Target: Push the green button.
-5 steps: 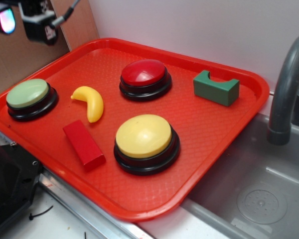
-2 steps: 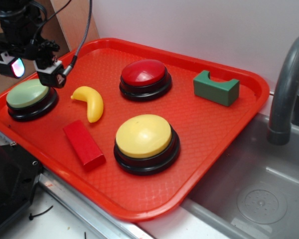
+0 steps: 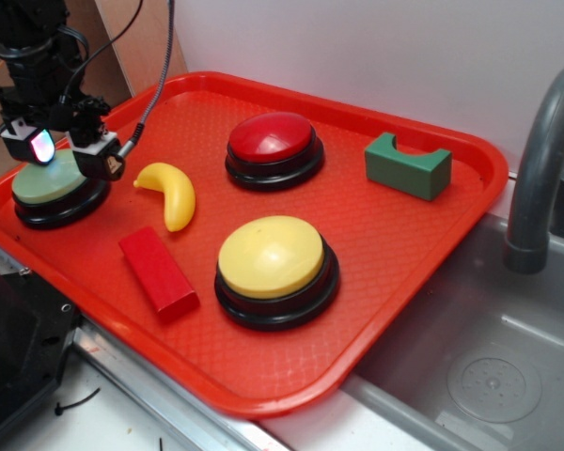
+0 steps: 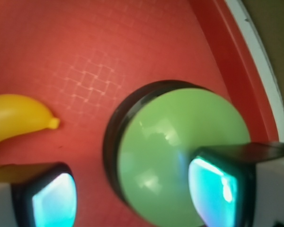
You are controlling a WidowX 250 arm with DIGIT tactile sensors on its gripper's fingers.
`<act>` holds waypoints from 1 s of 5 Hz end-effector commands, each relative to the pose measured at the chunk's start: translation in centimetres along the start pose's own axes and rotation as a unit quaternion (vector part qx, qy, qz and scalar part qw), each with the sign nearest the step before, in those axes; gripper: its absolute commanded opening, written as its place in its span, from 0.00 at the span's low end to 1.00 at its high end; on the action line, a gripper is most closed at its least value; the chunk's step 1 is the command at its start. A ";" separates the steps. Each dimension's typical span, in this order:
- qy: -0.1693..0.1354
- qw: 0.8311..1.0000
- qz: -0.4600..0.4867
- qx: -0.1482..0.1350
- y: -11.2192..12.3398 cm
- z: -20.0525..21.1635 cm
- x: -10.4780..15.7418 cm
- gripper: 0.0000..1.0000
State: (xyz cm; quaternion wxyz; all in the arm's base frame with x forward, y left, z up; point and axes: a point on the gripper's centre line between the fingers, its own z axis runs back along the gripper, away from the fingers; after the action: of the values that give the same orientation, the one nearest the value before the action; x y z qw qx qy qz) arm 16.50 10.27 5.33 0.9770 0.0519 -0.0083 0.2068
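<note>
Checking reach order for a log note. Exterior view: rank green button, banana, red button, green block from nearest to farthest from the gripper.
From the gripper:
1. green button, directly beneath it at the tray's left end
2. banana, just to its right
3. red button, toward the tray's back middle
4. green block, far right side

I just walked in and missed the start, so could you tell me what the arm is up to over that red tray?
The WidowX arm has its gripper lowered over the green button at the left end of the red tray. The jaws stand apart: in the wrist view one sits over the button's dome, the other off its side, towards the toy banana. Whether the button is actually pressed down cannot be told. The red button, yellow button and two blocks lie apart from it.
</note>
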 end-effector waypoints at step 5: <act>0.034 0.999 0.004 0.018 0.9 4.2 1.0 1.00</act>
State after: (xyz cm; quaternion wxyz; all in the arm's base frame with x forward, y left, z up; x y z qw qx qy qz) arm 16.58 10.01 8.25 0.9761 0.0546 0.0553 0.2032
